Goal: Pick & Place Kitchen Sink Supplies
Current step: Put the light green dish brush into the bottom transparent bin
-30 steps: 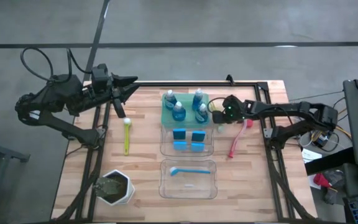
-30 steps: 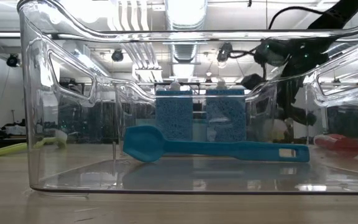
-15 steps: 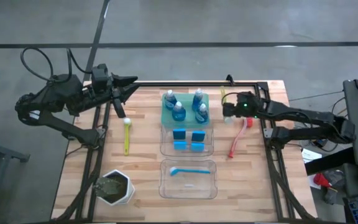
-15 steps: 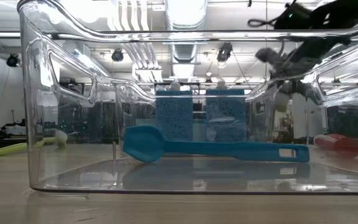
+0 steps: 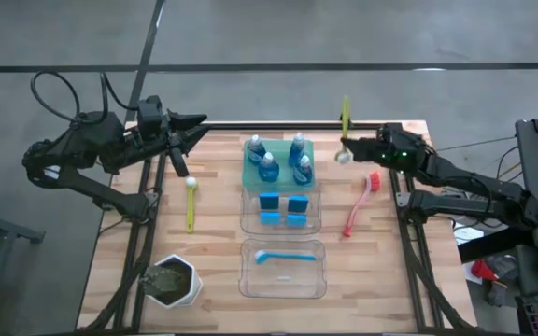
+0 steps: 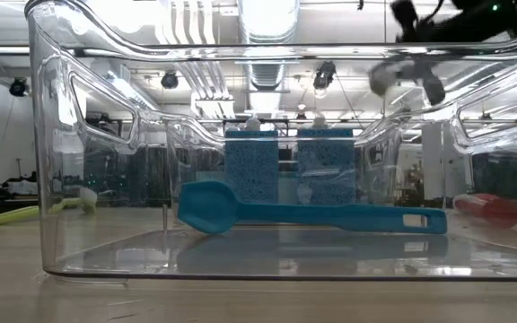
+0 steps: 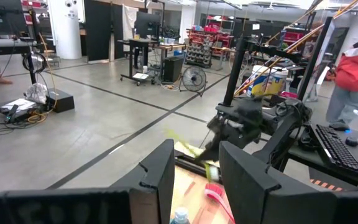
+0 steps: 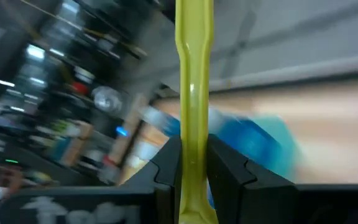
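My right gripper (image 5: 351, 149) hangs above the table's far right part, next to the green tray (image 5: 251, 175), shut on a yellow-green brush (image 5: 346, 114). The tray holds several clear bottles of blue liquid (image 5: 268, 167). Blue sponges (image 5: 281, 210) stand in the clear bin nearer the front. A blue brush (image 5: 286, 253) lies in the nearest bin. A second yellow-green brush (image 5: 191, 203) lies flat on the table's left side, a pink-red one (image 5: 359, 207) on the right. My left gripper (image 5: 197, 124) waits open over the far left corner, nothing between its fingers. My right gripper pinches the yellow-green brush's handle (image 8: 194, 146) between its two fingers (image 8: 227, 163), close to the white head (image 5: 343, 157). The fingers come roughly level from the table's right and lie across the handle. The brush is lifted clear, its long handle pointing toward the far edge.
A white hexagonal pot of greenery (image 5: 174, 282) stands at the near left corner. A black frame rail (image 5: 278, 124) runs along the far edge. Bare wood lies between the bins and the left brush. A person in red (image 7: 353, 74) stands in the room beyond.
My right gripper has risen from beside the tray and drawn back toward the far right corner, tipping from pointing down to nearly level. The yellow-green brush has come up with it, clear of the table, its handle swinging round toward the far edge.
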